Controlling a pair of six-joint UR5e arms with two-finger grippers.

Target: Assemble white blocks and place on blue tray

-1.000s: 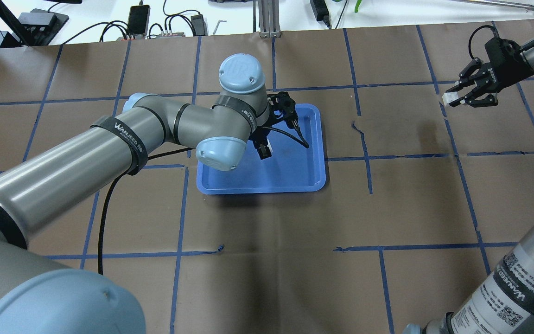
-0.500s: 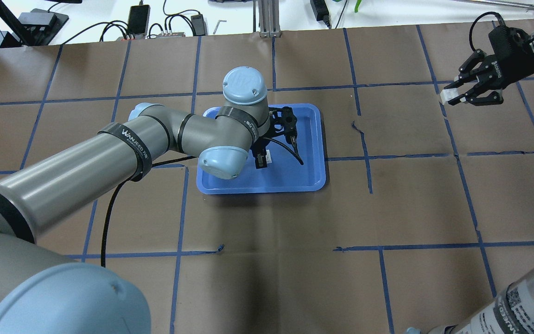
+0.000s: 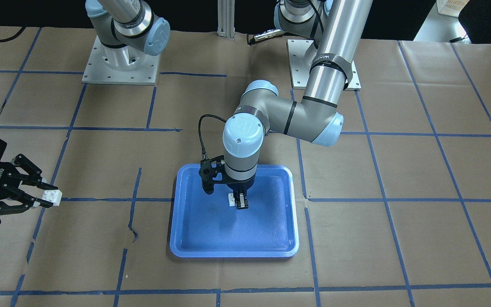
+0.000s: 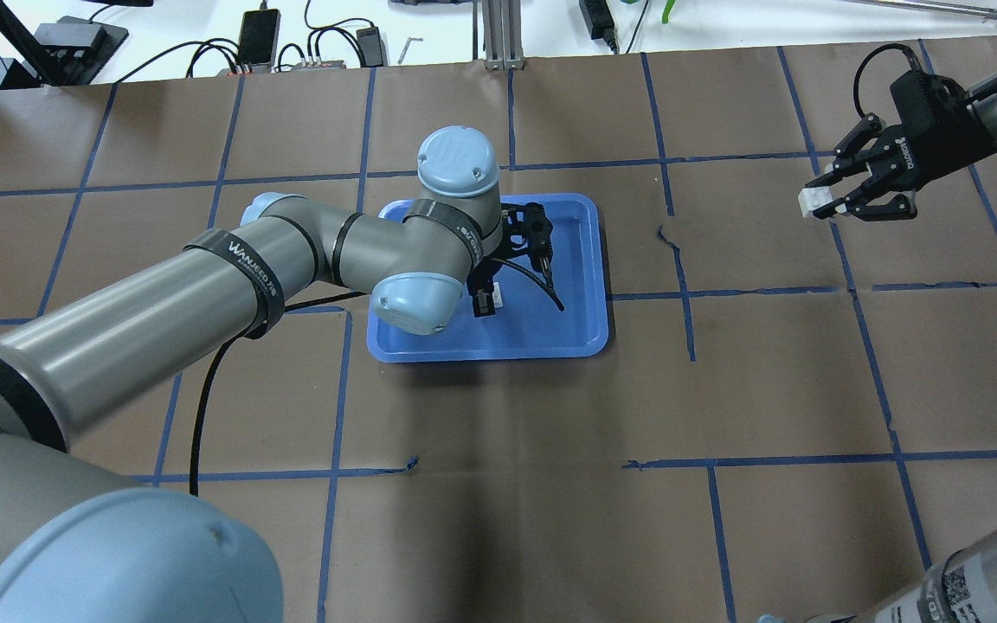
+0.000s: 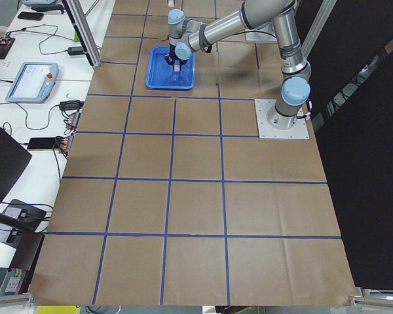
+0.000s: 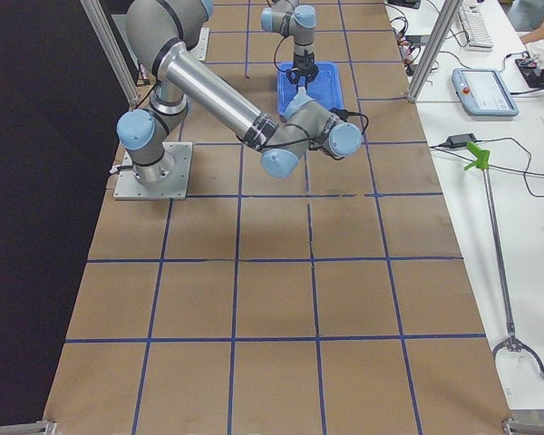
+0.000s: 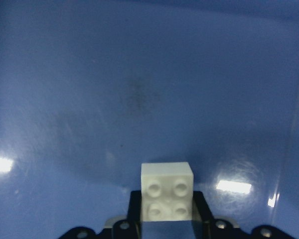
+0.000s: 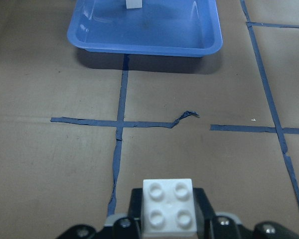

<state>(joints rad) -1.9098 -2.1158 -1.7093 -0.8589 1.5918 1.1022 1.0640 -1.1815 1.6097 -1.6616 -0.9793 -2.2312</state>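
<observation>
Starting at the robot's side, the left arm (image 4: 161,320) reaches forward over the brown paper table cover (image 4: 507,519). In the overhead view its wrist joints hide part of the left side of the blue tray (image 4: 568,342).

The left gripper (image 3: 239,204) points straight down inside the tray, jaws drawn narrow on the first white block (image 7: 167,191), whose four studs show to the wrist camera. That block sits low over the tray floor, near its middle. Whether it touches the floor cannot be told. A black cable (image 3: 199,130) loops out from the wrist beside the gripper.

Further out and well to the robot's right, the right gripper (image 4: 820,203) hangs over the paper, well apart from the tray. Its fingers are closed on the second white block (image 8: 168,206), which also shows its studs to its wrist camera.

Between that block and the tray lies table cover crossed by blue tape lines (image 8: 118,164), with one strip torn and curled (image 8: 187,115).

Beyond the table's far edge, a white bench (image 4: 161,30) carries a dark flat device (image 4: 258,35) and loose cables.
</observation>
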